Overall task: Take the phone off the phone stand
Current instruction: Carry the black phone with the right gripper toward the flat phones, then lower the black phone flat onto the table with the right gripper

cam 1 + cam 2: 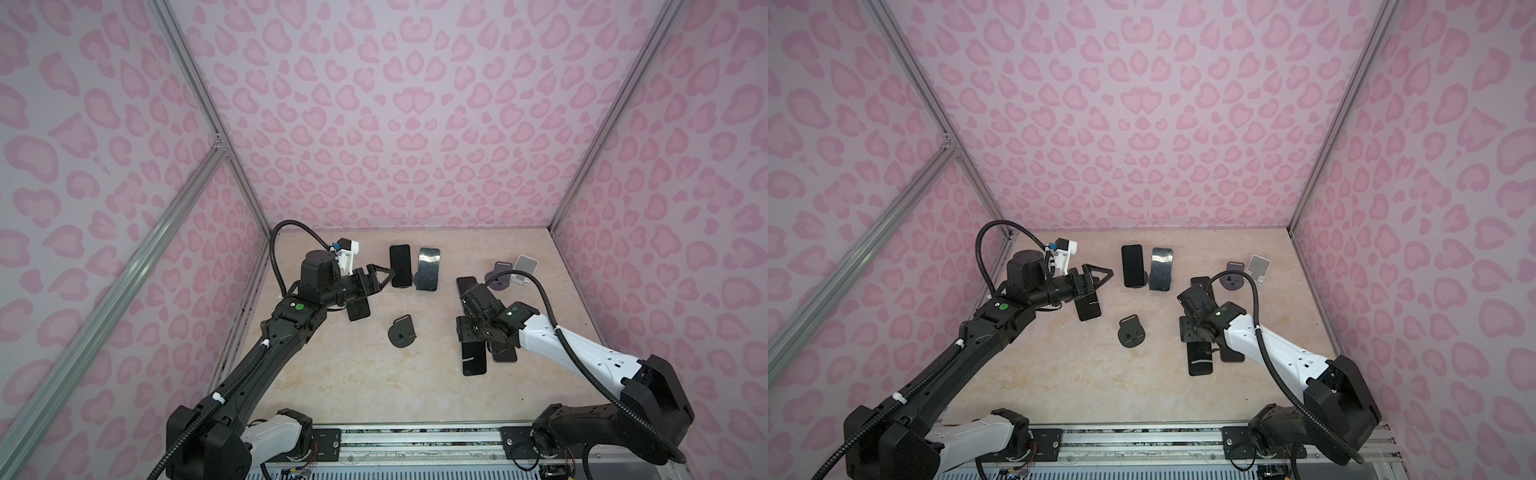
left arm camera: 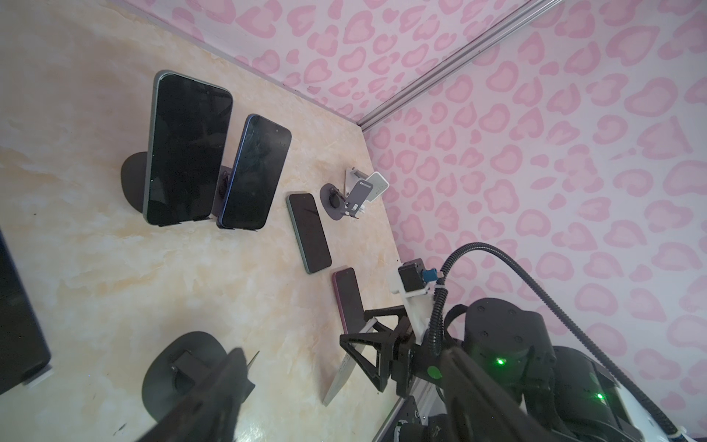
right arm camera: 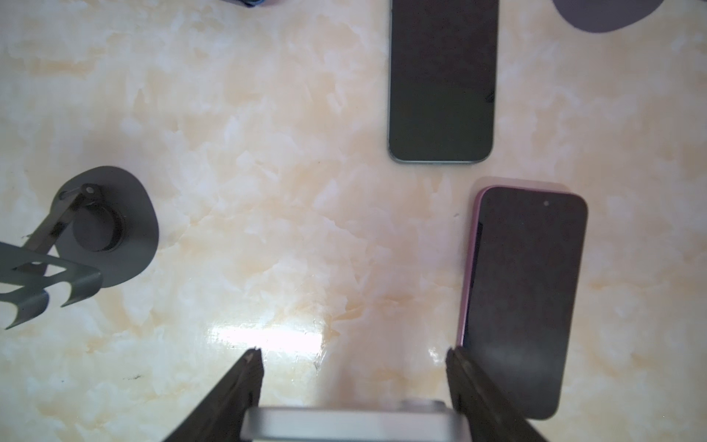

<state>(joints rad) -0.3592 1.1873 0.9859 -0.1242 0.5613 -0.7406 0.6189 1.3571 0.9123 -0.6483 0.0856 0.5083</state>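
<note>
1. L claw [image 1: 384, 276] spread, empty; tips just beside nearer of two propped phones; third phone [image 1: 358, 309] still propped on white stand under that arm.
2. Centre front: black stand [image 1: 401, 332] empty.
3. Centre back: grey-edged phone [image 1: 400, 266] and blue-edged phone [image 1: 429, 269] side by side, each leaning on one of the stands [image 2: 134, 180]; not yet removed.
4. R of centre: green phone [image 2: 309, 232] flat; pink phone [image 3: 524, 302] flat, just beside R claw [image 3: 352, 354].
5. R claw pinching silver phone [image 3: 355, 423] across its width; phone tilted, low over worktop; can't tell if lower end touches.
6. R back: dark stand [image 1: 500, 277] and white stand [image 1: 524, 268] empty, close together.
7. Est. progress: about half; three phones left to lift off; silver one wants setting down.
</note>
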